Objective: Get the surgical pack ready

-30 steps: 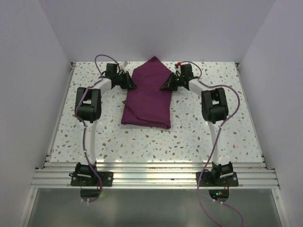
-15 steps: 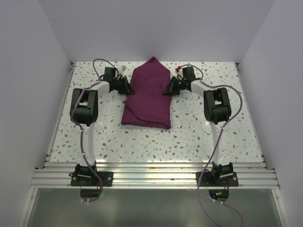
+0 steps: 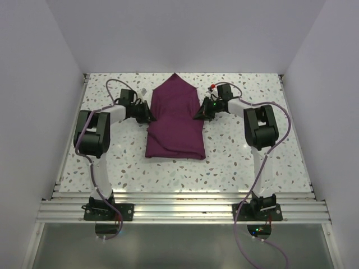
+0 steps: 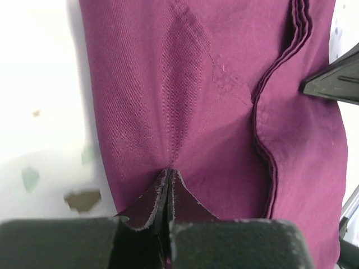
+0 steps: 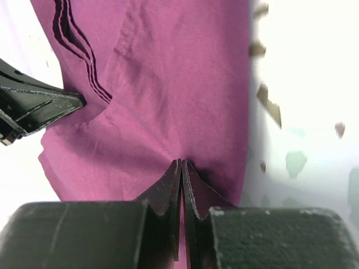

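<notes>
On the left, left pincer (image 3: 149,116) pinched tight on the left edge of the deep purple-maroon folded fabric drape (image 3: 175,120); drape flat and lengthwise mid-way across the speckled white surface (image 3: 241,157), far end peaked, near end square; stacked layered hems toward the right side; on the right, right pincer (image 3: 198,114) nipped shut onto the right edge, straight across; bare speckled room to either side and toward the near aluminium rail (image 3: 179,204).
</notes>
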`<state>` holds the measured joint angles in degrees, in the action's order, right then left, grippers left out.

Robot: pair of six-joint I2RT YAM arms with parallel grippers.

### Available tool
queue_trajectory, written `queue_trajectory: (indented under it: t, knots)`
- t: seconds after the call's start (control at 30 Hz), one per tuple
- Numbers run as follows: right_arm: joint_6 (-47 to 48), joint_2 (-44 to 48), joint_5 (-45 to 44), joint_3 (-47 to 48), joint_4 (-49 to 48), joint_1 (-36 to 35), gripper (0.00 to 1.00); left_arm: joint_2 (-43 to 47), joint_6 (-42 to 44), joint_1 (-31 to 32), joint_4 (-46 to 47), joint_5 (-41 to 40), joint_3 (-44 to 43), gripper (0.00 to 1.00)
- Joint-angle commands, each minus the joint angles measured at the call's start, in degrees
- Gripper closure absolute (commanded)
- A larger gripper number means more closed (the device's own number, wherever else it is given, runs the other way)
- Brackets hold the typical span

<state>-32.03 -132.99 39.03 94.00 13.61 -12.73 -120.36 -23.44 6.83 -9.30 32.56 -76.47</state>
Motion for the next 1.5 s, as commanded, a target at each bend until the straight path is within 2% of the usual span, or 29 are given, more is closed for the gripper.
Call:
queue_trajectory:
  t: [0.0, 0.13, 0.27, 0.43, 0.57, 0.77, 0.9, 1.0, 1.1, 1.23, 1.27, 1.37, 1.47]
  knots:
    - [3.0, 3.7, -1.8, -2.8, 5.4, 0.2, 0.95, 1.6, 1.5, -0.1, -4.7, -3.8, 4.7, 1.0]
    - [3.4, 5.4, -4.4, -0.8, 5.2, 0.2, 0.94, 2.7, 2.4, -0.2, -6.4, -6.6, 0.4, 1.0]
    - [0.9, 2.1, -3.5, 5.8, 2.4, 0.2, 0.92, -0.4, 2.0, -0.6, -6.3, -7.1, -10.1, 0.94]
    - [-3.6, -5.5, -2.7, 16.7, 0.4, 0.3, 0.91, -9.1, -1.8, -1.2, -5.5, -3.5, -20.6, 0.9]
    - [-7.4, -12.2, -2.9, 19.6, -3.7, 0.4, 0.9, -16.1, -5.1, -1.4, -5.3, -0.7, -27.4, 0.89]
    - [-11.6, -16.9, -5.3, 21.6, -8.5, 1.9, 0.9, -19.6, -6.7, -3.0, -1.2, 0.1, -27.2, 0.89]
    - [-13.1, -20.2, -6.8, 27.8, -8.2, 3.1, 0.88, -22.0, -7.2, -5.1, -0.4, 1.1, -30.0, 0.87]
    - [-13.3, -21.2, -7.6, 31.4, -7.3, 3.9, 0.85, -22.8, -7.5, -6.1, 0.3, 2.9, -33.3, 0.79]
    - [-14.0, -20.8, -7.7, 36.1, -5.7, 4.3, 0.81, -22.0, -7.5, -6.5, 2.0, 3.6, -35.9, 0.61]
    - [-15.4, -16.8, -8.3, 34.6, -5.5, 4.8, 0.73, -18.3, -7.3, -6.5, 4.8, 0.3, -34.7, 0.47]
    - [-15.2, -15.8, -8.9, 33.8, -5.3, 4.9, 0.66, -17.6, -7.7, -6.5, 5.5, -0.6, -34.5, 0.44]
    - [-13.7, -15.5, -10.0, 32.7, -4.7, 5.1, 0.54, -18.4, -8.0, -6.4, 5.8, -2.4, -35.2, 0.4]
    - [-13.3, -18.3, -8.4, 33.8, -5.3, 4.9, 0.49, -20.3, -8.6, -6.1, 6.7, -2.2, -35.6, 0.4]
